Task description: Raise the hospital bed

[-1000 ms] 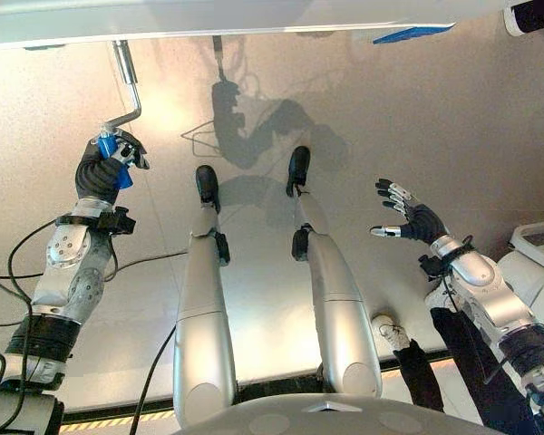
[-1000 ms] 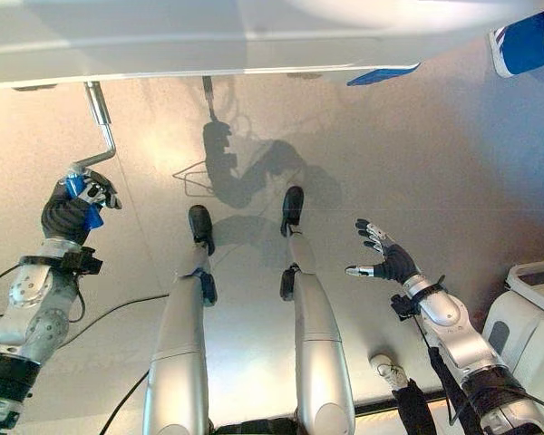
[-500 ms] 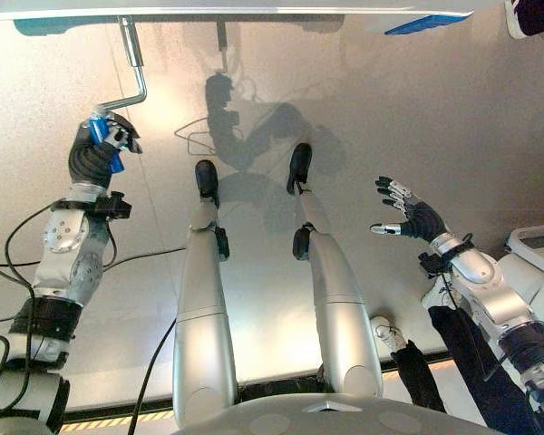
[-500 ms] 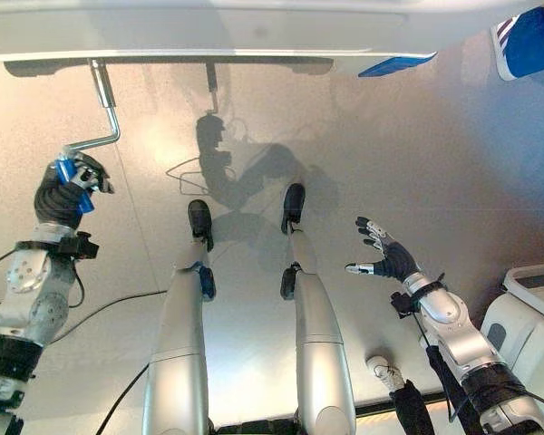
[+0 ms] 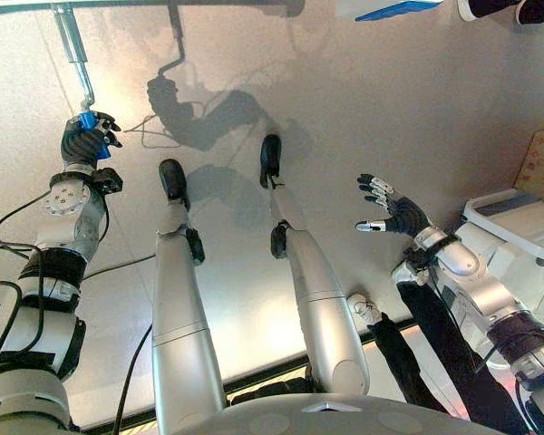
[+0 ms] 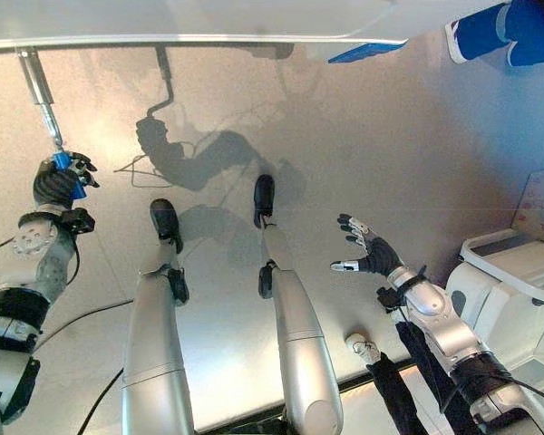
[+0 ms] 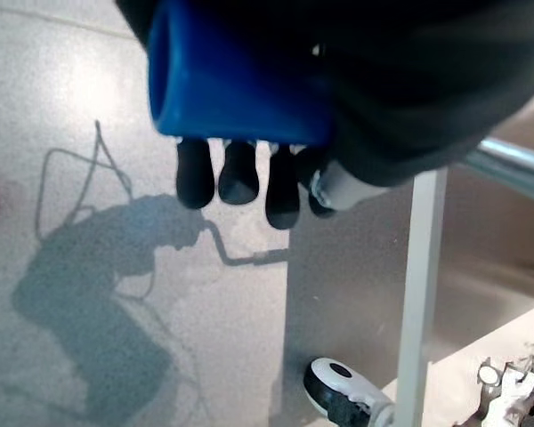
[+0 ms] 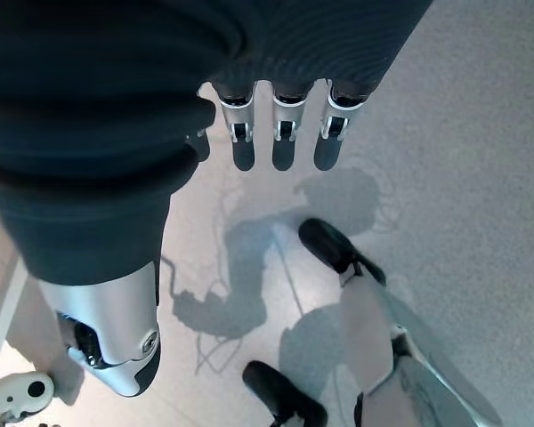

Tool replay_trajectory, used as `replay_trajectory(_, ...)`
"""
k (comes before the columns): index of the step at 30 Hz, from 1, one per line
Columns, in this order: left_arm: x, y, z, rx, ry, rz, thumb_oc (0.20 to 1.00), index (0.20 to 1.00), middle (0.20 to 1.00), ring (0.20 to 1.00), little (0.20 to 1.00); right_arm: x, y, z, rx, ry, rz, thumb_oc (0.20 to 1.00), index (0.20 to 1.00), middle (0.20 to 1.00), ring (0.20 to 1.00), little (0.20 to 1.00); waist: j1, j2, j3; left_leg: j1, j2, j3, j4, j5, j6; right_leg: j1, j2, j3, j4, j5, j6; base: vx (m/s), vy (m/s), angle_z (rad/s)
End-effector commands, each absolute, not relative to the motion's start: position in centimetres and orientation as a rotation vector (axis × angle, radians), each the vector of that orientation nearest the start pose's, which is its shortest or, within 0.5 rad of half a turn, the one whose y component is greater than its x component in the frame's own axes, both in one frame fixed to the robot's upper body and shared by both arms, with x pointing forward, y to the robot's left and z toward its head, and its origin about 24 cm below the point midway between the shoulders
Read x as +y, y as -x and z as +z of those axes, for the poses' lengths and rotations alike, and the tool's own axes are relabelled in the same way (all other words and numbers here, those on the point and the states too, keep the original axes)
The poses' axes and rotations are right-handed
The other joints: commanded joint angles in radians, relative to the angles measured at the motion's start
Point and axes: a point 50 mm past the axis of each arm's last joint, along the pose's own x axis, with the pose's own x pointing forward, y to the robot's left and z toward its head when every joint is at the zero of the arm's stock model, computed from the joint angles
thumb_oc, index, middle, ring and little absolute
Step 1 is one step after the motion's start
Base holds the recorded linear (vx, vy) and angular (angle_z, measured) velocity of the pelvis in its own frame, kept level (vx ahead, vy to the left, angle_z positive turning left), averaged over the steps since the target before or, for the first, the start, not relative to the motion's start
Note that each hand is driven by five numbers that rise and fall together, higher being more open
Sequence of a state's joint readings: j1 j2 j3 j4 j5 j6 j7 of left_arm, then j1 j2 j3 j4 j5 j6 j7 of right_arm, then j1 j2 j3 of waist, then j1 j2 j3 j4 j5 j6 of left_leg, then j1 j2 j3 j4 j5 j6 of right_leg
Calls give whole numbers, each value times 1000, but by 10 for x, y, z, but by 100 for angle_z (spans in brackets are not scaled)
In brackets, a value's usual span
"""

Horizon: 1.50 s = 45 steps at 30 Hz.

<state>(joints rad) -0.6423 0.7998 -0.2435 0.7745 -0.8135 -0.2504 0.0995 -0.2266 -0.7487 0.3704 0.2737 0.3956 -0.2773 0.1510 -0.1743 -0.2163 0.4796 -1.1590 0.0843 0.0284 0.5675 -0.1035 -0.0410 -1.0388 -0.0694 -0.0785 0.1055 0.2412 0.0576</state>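
The hospital bed [image 6: 190, 20] spans the top edge, above the floor [image 5: 363, 109]. Its crank [image 5: 75, 50] hangs at the left end. The left robot hand [image 5: 83, 143] is curled round the blue handle [image 7: 222, 84]. The right robot hand [image 5: 392, 214] is spread, idle. Judgement: cranking is under way; bed height reached cannot be told.

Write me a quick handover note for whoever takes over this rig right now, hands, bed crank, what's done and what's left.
Left hand: shut on the blue crank handle, fingers curled round it; the metal crank rod runs up from it to the underside of the hospital bed.
Right hand: open, fingers spread, idle over the floor on the robot's right, holding nothing.
Done: the crank is gripped.
Left: turn the crank to raise the bed; how high it stands now cannot be judged from these views.
A person's blue-covered feet stand near the bed's far right corner.
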Motion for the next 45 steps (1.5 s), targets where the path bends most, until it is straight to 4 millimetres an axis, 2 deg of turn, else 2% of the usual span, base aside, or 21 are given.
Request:
replay_trajectory(1, 320, -346, 147, -159, -39, 319, 200, 200, 200, 200, 200, -226, -282, 80, -67, 385, 397, 1000, 1000, 1000, 1000, 1000, 27, -14, 40, 101, -33, 20, -119, 12, 40, 28, -17, -34, 139, -128, 77, 0, 0, 0)
replay_trajectory(7, 310, -354, 154, -169, -65, 287, 200, 200, 200, 200, 200, -225, -282, 80, -60, 387, 410, 1000, 1000, 1000, 1000, 1000, 21, -14, 40, 99, -33, 25, -116, 9, 42, 21, -15, -30, 143, -128, 76, 0, 0, 0)
replay_trajectory(10, 293, -360, 161, -201, -83, 223, 200, 200, 200, 200, 200, -222, -283, 79, -60, 392, 421, 1000, 1000, 1000, 1000, 1000, 18, -10, 40, 97, -34, 26, -111, 10, 42, 16, -15, -29, 150, -128, 75, 0, 0, 0)
replay_trajectory(11, 293, -360, 161, -201, -83, 223, 200, 200, 200, 200, 200, -222, -283, 79, -60, 392, 421, 1000, 1000, 1000, 1000, 1000, 18, -10, 40, 97, -34, 26, -111, 10, 42, 16, -15, -29, 150, -128, 75, 0, 0, 0)
replay_trajectory(12, 279, -362, 170, -244, -111, 154, 200, 200, 200, 200, 200, -222, -283, 79, -56, 392, 425, 1000, 1000, 1000, 1000, 1000, 17, -7, 40, 97, -35, 28, -108, 10, 42, 14, -14, -27, 157, -128, 73, 0, 0, 0)
replay_trajectory(15, 257, -361, 183, -303, -150, 24, 200, 200, 200, 200, 200, -223, -283, 78, -47, 402, 425, 1000, 1000, 1000, 1000, 1000, 17, -2, 40, 103, -34, 30, -111, 11, 42, 15, -14, -25, 159, -127, 73, 0, 0, 0)
replay_trajectory(16, 257, -361, 183, -302, -151, 24, 200, 200, 200, 200, 200, -223, -283, 78, -47, 402, 425, 1000, 1000, 1000, 1000, 1000, 18, -3, 40, 104, -34, 31, -111, 11, 42, 16, -14, -25, 159, -127, 73, 0, 0, 0)
replay_trajectory(18, 242, -358, 194, -356, -167, -58, 200, 200, 200, 200, 200, -225, -284, 78, -43, 418, 423, 1000, 1000, 1000, 1000, 1000, 20, 2, 40, 110, -33, 34, -114, 13, 41, 19, -13, -24, 161, -125, 72, 0, 0, 0)
replay_trajectory(21, 231, -358, 198, -375, -162, -104, 200, 200, 200, 200, 200, -225, -285, 78, -40, 427, 425, 1000, 1000, 1000, 1000, 1000, 20, 7, 40, 117, -33, 38, -118, 16, 39, 22, -13, -24, 162, -125, 72, -11, -23, -2)
replay_trajectory(23, 216, -356, 210, -428, -149, -174, 200, 200, 200, 200, 200, -225, -285, 79, -44, 434, 425, 1000, 1000, 1000, 1000, 1000, 19, 13, 39, 125, -32, 41, -118, 16, 38, 27, -12, -24, 167, -128, 69, -18, -41, -4)
replay_trajectory(25, 213, -355, 212, -436, -144, -191, 200, 200, 200, 200, 200, -224, -285, 79, -45, 435, 426, 1000, 1000, 1000, 1000, 1000, 20, 14, 39, 128, -32, 40, -119, 16, 37, 29, -11, -24, 169, -128, 69, -6, -26, -1)
replay_trajectory(26, 197, -349, 223, -488, -144, -270, 200, 200, 200, 200, 200, -225, -283, 79, -46, 440, 425, 1000, 1000, 1000, 1000, 1000, 20, 20, 39, 133, -32, 39, -120, 18, 36, 32, -11, -25, 173, -130, 68, -9, -55, -1)
replay_trajectory(28, 194, -346, 223, -494, -136, -291, 200, 200, 200, 200, 200, -226, -282, 78, -43, 440, 421, 1000, 1000, 1000, 1000, 1000, 22, 23, 39, 137, -33, 38, -122, 18, 36, 34, -11, -26, 175, -131, 69, -9, -55, -1)
replay_trajectory(29, 185, -338, 228, -523, -120, -354, 200, 200, 200, 200, 200, -229, -279, 76, -34, 441, 409, 1000, 1000, 1000, 1000, 1000, 24, 30, 39, 142, -36, 40, -127, 21, 35, 36, -12, -26, 174, -131, 68, -7, -40, -1)
replay_trajectory(30, 185, -338, 228, -523, -120, -354, 200, 200, 200, 200, 200, -229, -279, 75, -34, 441, 410, 1000, 1000, 1000, 1000, 1000, 24, 30, 39, 142, -36, 40, -127, 21, 35, 36, -12, -26, 174, -131, 68, -10, -80, 1)
replay_trajectory(34, 180, -319, 230, -561, -69, -436, 200, 200, 200, 200, 200, -234, -273, 69, -12, 442, 394, 1000, 1000, 1000, 1000, 1000, 36, 48, 39, 160, -40, 39, -150, 31, 33, 47, -15, -28, 169, -133, 67, -9, -58, 2)
replay_trajectory(35, 180, -308, 231, -576, -58, -467, 200, 200, 200, 200, 200, -236, -270, 65, -3, 437, 386, 1000, 1000, 1000, 1000, 1000, 44, 57, 39, 163, -43, 37, -158, 35, 32, 52, -16, -30, 168, -134, 67, -4, -40, 2)
replay_trajectory(36, 180, -308, 231, -576, -58, -466, 200, 200, 200, 200, 200, -236, -270, 65, -3, 438, 387, 1000, 1000, 1000, 1000, 1000, 43, 57, 39, 164, -44, 37, -159, 36, 32, 52, -16, -30, 167, -134, 67, -10, -78, 2)
replay_trajectory(40, 199, -282, 226, -582, -28, -464, 200, 200, 200, 200, 200, -240, -263, 59, 10, 433, 367, 1000, 1000, 1000, 1000, 1000, 66, 79, 39, 171, -48, 34, -173, 47, 29, 61, -22, -36, 161, -133, 67, -10, -46, 3)
replay_trajectory(44, 214, -267, 221, -568, -19, -433, 200, 200, 200, 200, 200, -240, -259, 55, 18, 426, 367, 1000, 1000, 1000, 1000, 1000, 78, 88, 39, 172, -52, 31, -181, 53, 29, 62, -25, -40, 159, -132, 68, -4, -31, 3)
replay_trajectory(45, 221, -262, 213, -545, -8, -411, 200, 200, 200, 200, 200, -241, -257, 52, 23, 422, 361, 1000, 1000, 1000, 1000, 1000, 87, 94, 40, 173, -54, 28, -184, 56, 30, 63, -27, -42, 160, -133, 67, -4, -24, 6)
